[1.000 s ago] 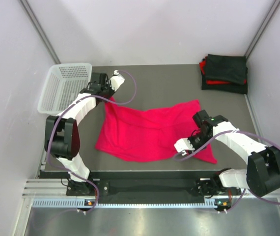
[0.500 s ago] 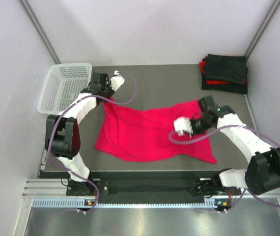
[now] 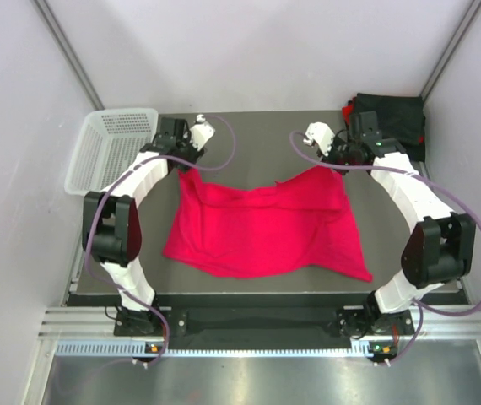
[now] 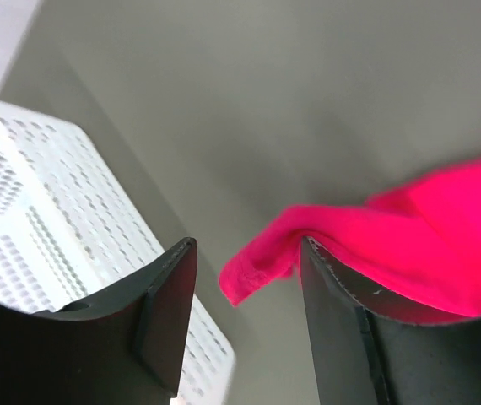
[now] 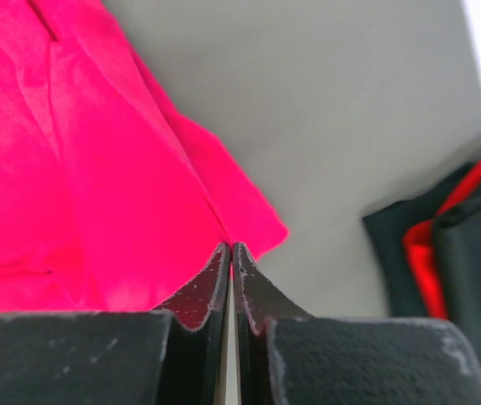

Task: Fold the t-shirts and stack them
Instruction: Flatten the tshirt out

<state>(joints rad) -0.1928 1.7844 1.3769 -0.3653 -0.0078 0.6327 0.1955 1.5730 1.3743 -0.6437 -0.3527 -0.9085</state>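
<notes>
- The red t-shirt [image 3: 257, 228] lies spread across the middle of the tabletop [image 3: 257, 135], crumpled in places. Its far edge runs from one hand to the other and sags a little between them.
- The left hand [image 4: 245, 253] is at the shirt's far left corner, and its fingers stand wide apart. The tip of the corner lies in the gap and brushes the right finger [image 4: 333, 304], but nothing clamps it.
- The right hand [image 5: 230, 249] is at the shirt's far right corner. Its fingers are pressed tight together and pinch the red cloth at its edge.
- A stack of folded shirts [image 3: 388, 118], black with red showing between the layers, sits in the far right corner of the tabletop, just beyond the right hand.
- A white mesh basket [image 3: 105, 152] stands at the far left corner, just beside the left hand.
</notes>
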